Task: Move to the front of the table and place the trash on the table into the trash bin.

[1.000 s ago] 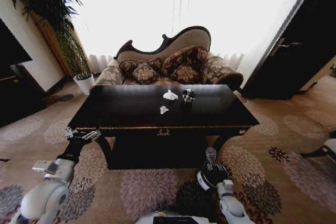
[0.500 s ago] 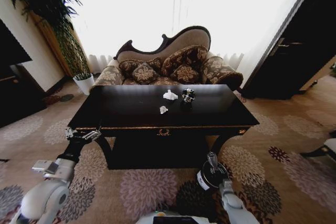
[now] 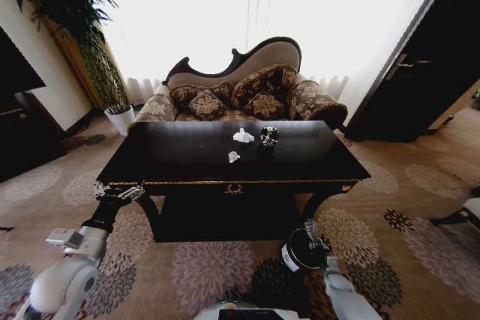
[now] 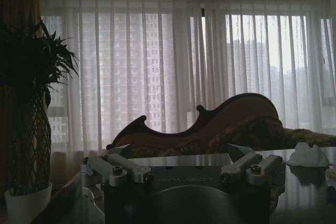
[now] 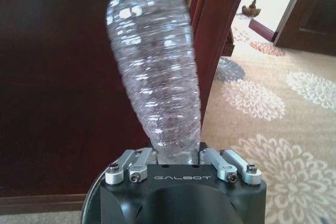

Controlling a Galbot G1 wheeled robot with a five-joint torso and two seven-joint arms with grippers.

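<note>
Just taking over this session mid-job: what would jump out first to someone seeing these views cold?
The right gripper, low over the carpet beside the bin, is opening around a crumpled clear bottle. Next comes the table, carrying two white paper wads and a shiny dark object near its centre, with an ornate sofa behind under bright curtains. The left gripper is open at the table's front left corner.

Head camera high, facing forward and down across the whole worktop (image 3: 187, 162), left wrist camera low at worktop edge facing the window, sharing the white tissue (image 4: 307, 156), right wrist camera close by the floor
</note>
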